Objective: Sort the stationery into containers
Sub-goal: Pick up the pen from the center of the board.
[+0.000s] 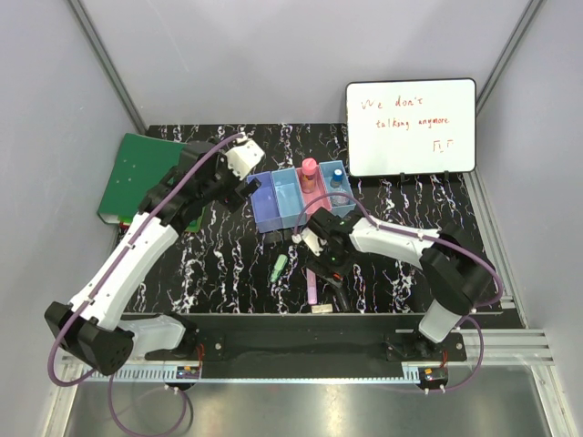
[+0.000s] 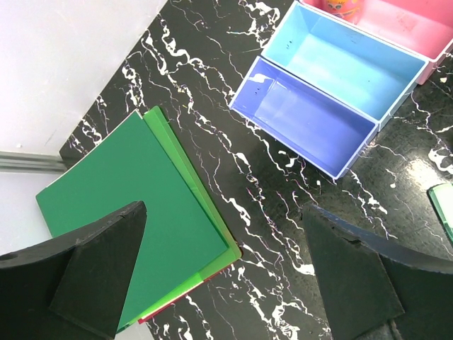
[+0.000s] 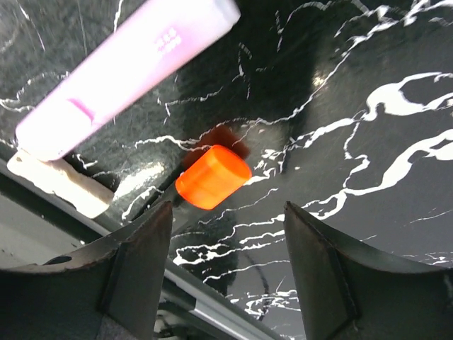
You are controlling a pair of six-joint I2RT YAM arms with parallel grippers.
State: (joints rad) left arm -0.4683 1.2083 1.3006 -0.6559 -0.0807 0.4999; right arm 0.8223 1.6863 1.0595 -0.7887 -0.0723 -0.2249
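The containers [image 1: 301,196] are a joined row of bins: blue [image 2: 304,120], light blue [image 2: 347,60] and pink [image 2: 417,21]. A pink-capped tube [image 1: 309,168] and a blue-capped bottle [image 1: 337,173] stand in the right-hand bins. On the table lie a green highlighter [image 1: 278,267], a pink highlighter [image 3: 127,67], a beige eraser [image 3: 60,180] and a black marker with an orange cap [image 3: 212,177]. My right gripper [image 3: 228,209] is open just short of that cap, nothing between its fingers. My left gripper [image 2: 225,209] hangs wide open above the table, left of the bins.
A green binder [image 2: 127,212] lies at the table's far left corner, under my left gripper's left finger. A whiteboard [image 1: 410,127] with orange writing stands at the back right. The table's near edge rail [image 3: 212,304] runs just below my right gripper.
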